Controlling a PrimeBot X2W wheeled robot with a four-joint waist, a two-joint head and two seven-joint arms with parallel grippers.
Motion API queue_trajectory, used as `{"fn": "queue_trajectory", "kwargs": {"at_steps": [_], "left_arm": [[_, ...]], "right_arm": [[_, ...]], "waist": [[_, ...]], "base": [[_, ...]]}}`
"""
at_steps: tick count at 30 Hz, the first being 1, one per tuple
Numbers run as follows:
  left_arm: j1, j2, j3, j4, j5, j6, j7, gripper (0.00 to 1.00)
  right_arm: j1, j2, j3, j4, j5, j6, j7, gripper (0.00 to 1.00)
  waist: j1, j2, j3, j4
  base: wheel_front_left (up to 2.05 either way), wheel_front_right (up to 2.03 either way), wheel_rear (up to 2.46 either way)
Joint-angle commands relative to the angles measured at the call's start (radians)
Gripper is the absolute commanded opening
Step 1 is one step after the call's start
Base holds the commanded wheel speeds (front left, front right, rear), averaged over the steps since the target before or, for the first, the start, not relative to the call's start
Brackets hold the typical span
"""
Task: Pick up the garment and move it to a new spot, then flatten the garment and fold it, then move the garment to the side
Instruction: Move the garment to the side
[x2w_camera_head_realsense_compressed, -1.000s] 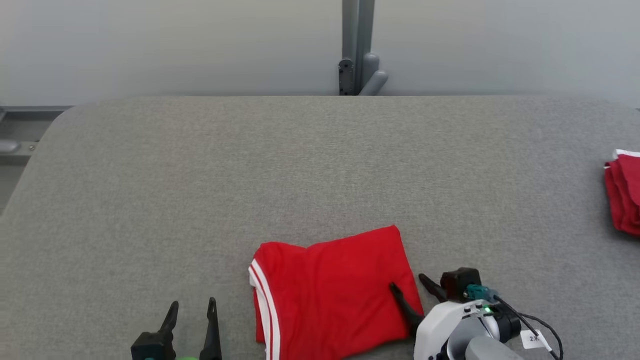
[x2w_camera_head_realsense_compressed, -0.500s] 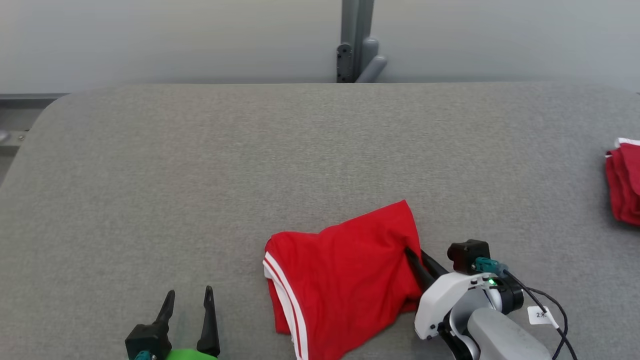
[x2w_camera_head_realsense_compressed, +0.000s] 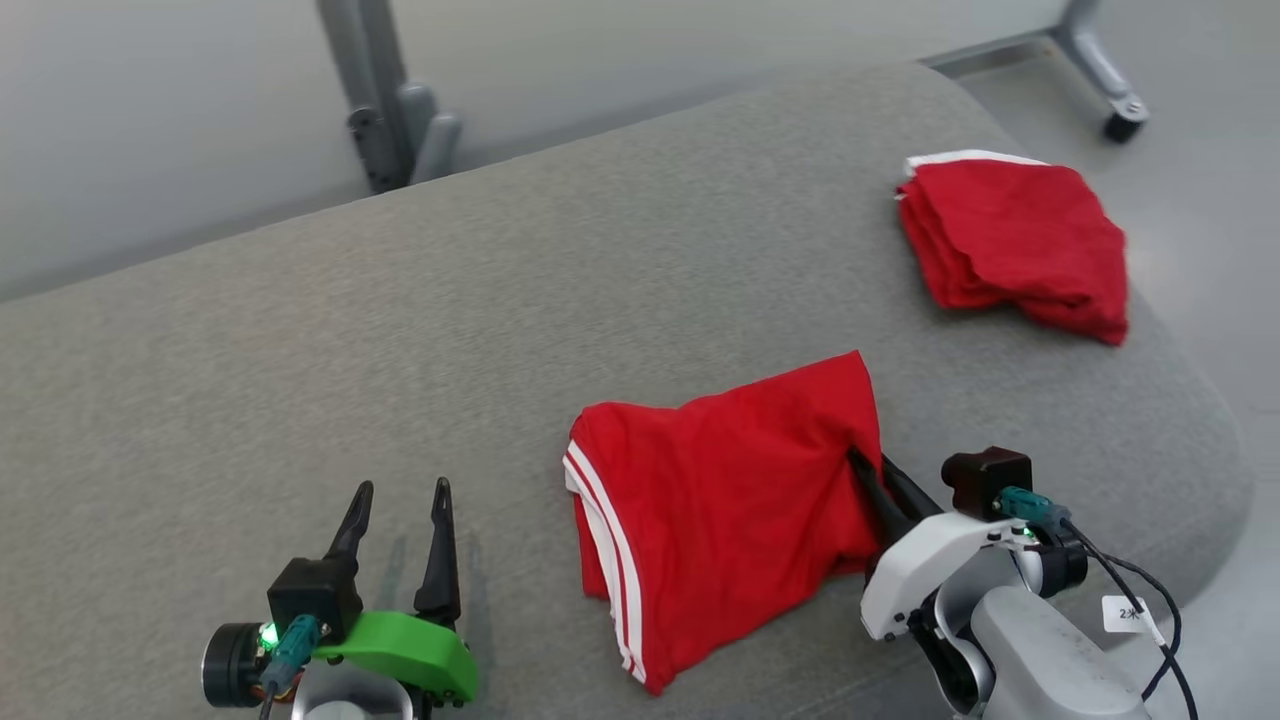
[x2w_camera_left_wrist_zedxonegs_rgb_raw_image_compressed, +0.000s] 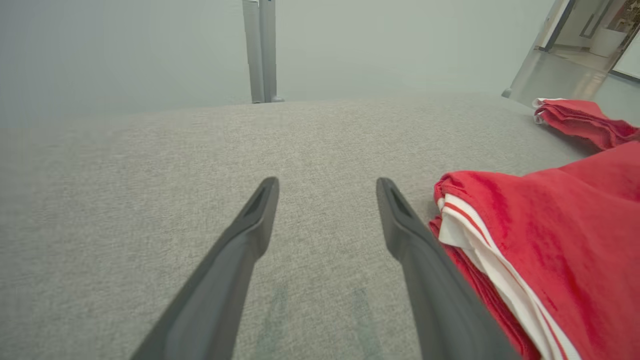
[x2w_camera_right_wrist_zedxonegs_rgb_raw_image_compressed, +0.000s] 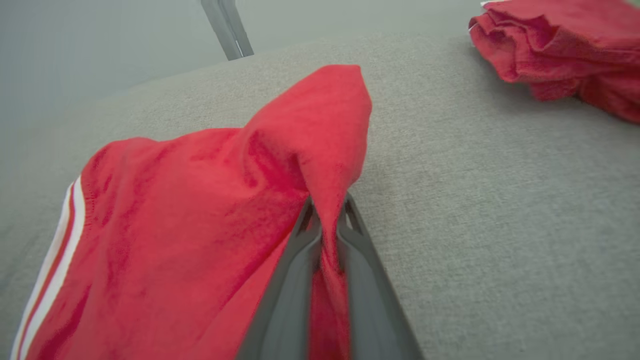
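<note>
My right pincer (x2w_camera_head_realsense_compressed: 868, 465) pinches the red garment (x2w_camera_head_realsense_compressed: 720, 490) at its right edge. Left pincer (x2w_camera_head_realsense_compressed: 403, 490) spread wide, left of the garment, holding nothing.

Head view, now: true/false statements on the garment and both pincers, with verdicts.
1. The right pincer is shut on the garment's edge. True.
2. The left pincer grips the garment too. False: it is open over the bare table, beside the garment.
3. A separate red pile lies near the table's far right corner. True.
4. The garment's white stripes run along the edge the right pincer holds. False: they are on the opposite edge, nearer the left pincer.
</note>
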Motion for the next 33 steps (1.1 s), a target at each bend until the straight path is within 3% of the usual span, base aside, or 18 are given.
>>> {"fn": "queue_trajectory", "kwargs": {"at_steps": [1, 5, 12, 20, 26, 29, 30, 31, 32, 33], "left_arm": [[-0.013, 0.005, -0.002, 0.008, 0.007, 0.001, 0.001, 1.0], [-0.037, 0.006, -0.001, 0.024, 0.02, -0.001, 0.001, 1.0], [-0.059, 0.006, 0.029, 0.043, 0.073, -0.012, 0.001, 1.0], [-0.107, 0.006, 0.047, 0.033, 0.115, -0.026, 0.001, 1.0], [-0.125, 0.006, 0.058, 0.023, 0.154, -0.036, 0.001, 1.0], [-0.133, 0.006, 0.063, 0.016, 0.164, -0.038, 0.001, 1.0], [-0.135, 0.007, 0.066, 0.014, 0.165, -0.037, 0.001, 1.0], [-0.134, 0.006, 0.066, 0.012, 0.166, -0.038, 0.001, 1.0], [-0.132, 0.007, 0.067, 0.011, 0.167, -0.037, 0.001, 1.0], [-0.131, 0.006, 0.068, 0.011, 0.167, -0.037, 0.001, 1.0]], "right_arm": [[0.007, 0.001, -0.004, -0.009, -0.01, -0.002, -0.003, 0.0], [-0.044, 0.012, 0.006, -0.033, -0.02, -0.001, -0.003, 0.0], [-0.235, -0.015, -0.027, -0.039, -0.092, -0.002, -0.003, 0.0], [-0.44, -0.152, -0.178, 0.055, -0.191, -0.001, -0.003, 0.0], [-0.514, -0.259, -0.296, 0.216, -0.276, -0.002, -0.003, 0.0], [-0.523, -0.314, -0.402, 0.296, -0.322, -0.002, -0.003, 0.0], [-0.519, -0.332, -0.437, 0.318, -0.346, -0.002, -0.003, 0.46], [-0.511, -0.347, -0.471, 0.339, -0.376, -0.002, -0.003, 0.46], [-0.505, -0.353, -0.508, 0.352, -0.399, -0.002, -0.003, 1.0], [-0.502, -0.355, -0.548, 0.348, -0.424, -0.001, -0.003, 1.0]], "waist": [[0.0, -0.0001, 0.056, -0.208], [0.0, -0.0001, 0.098, -0.203], [0.0, -0.0001, 0.185, -0.131], [0.0, -0.0001, 0.267, -0.015], [0.0, -0.0001, 0.303, 0.052], [0.0, -0.0001, 0.31, 0.079], [0.0, -0.0001, 0.31, 0.087], [0.0, -0.0001, 0.309, 0.094], [0.0, -0.0001, 0.308, 0.099], [0.0, -0.0001, 0.306, 0.104]], "base": [[0.0, 0.0, 0.0], [0.0, 0.0, 0.0], [0.0, 0.0, 0.0], [0.0, 0.0, 0.0], [0.0, 0.0, 0.0], [0.0, 0.0, 0.0], [0.0, 0.0, 0.0], [0.0, 0.0, 0.0], [0.0, 0.0, 0.0], [0.0, 0.0, 0.0]]}}
